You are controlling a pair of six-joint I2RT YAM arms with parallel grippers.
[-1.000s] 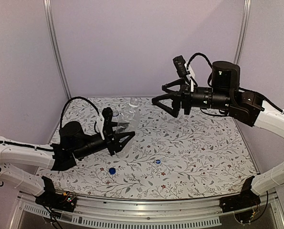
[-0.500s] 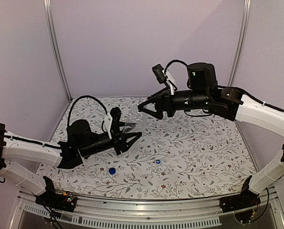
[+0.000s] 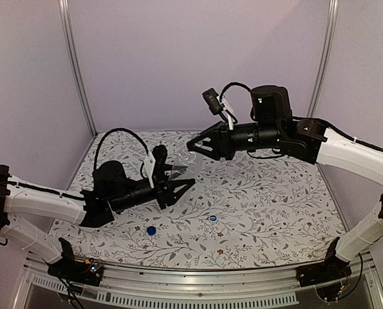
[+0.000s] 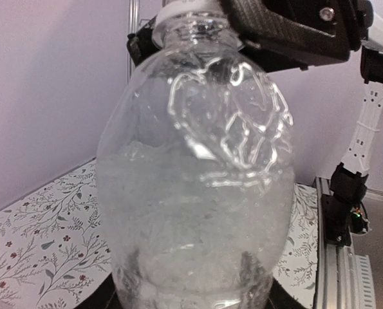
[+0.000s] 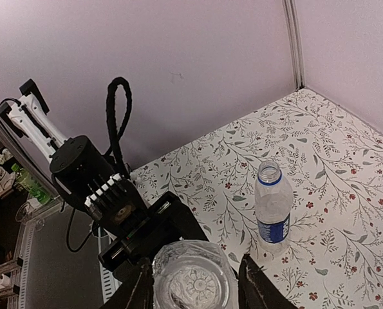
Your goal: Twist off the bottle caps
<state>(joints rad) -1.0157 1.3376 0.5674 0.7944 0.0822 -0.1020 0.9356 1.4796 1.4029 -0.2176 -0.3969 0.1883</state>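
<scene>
My right tool has swung in and narrowed onto the white cap of the plain bottle, which my left tool grips aloft, so twisting can start.

Left arm reaches low toward the middle, left hand clamped round the bottle; right arm stretches across higher, right hand pinching the cap.
</scene>
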